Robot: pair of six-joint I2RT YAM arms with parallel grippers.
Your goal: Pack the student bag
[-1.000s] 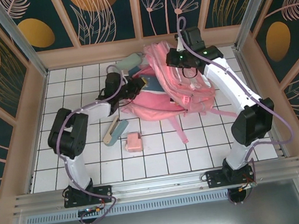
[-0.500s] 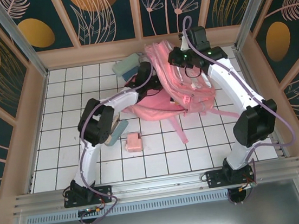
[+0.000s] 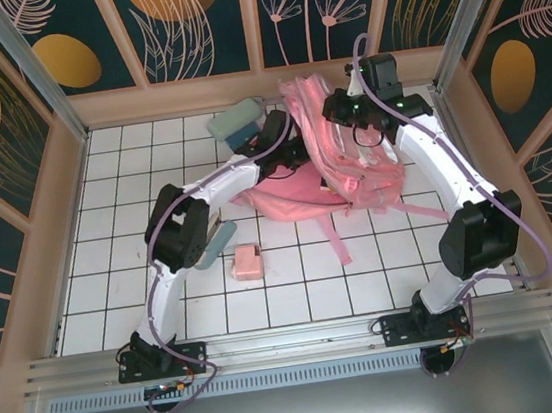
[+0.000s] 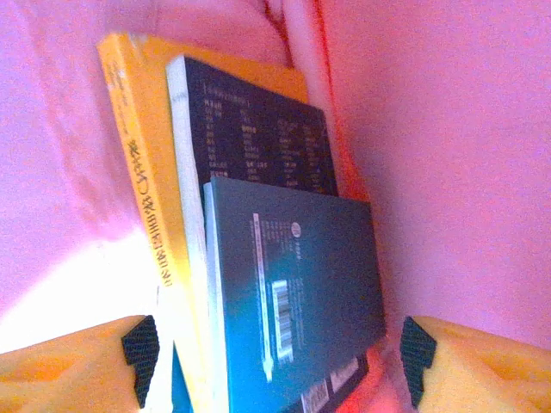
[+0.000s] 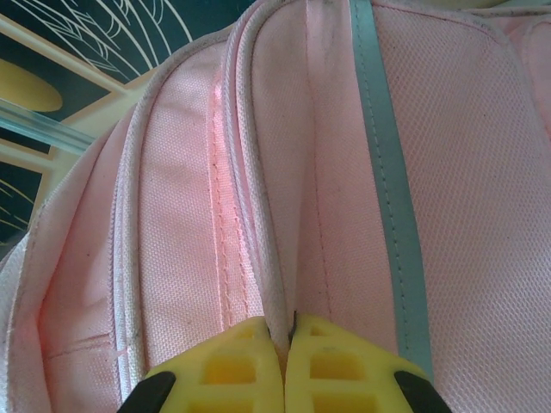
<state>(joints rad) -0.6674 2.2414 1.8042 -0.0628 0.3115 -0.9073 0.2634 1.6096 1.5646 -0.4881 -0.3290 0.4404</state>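
Top external view: the student bag [image 3: 357, 171] lies at the far middle of the tiled bench [image 3: 124, 195], with its mouth turned toward the left arm, which reaches in from the left. The left end effector [image 3: 292, 150] sits at that opening. In the left wrist view it is spread wide, one black pad at each lower corner. Three books stand between the pads inside the pink lining [image 4: 448, 129]: a yellow book [image 4: 142, 172], a dark book [image 4: 258, 129] and a teal book [image 4: 293, 284]. Neither pad touches a cover, which suggests the books are resting in the bag rather than being gripped.

The right end effector [image 5: 286, 331], seen from the right wrist, is pressed together on a raised fold of the bag's outer fabric beside a pale strip [image 5: 383, 155]. It appears to hold the bag up so the mouth stays open and steady for loading.

A small pink box [image 3: 248, 261] and a teal pouch [image 3: 236, 123] lie on the bench outside the bag, so the packing looks only partly done.
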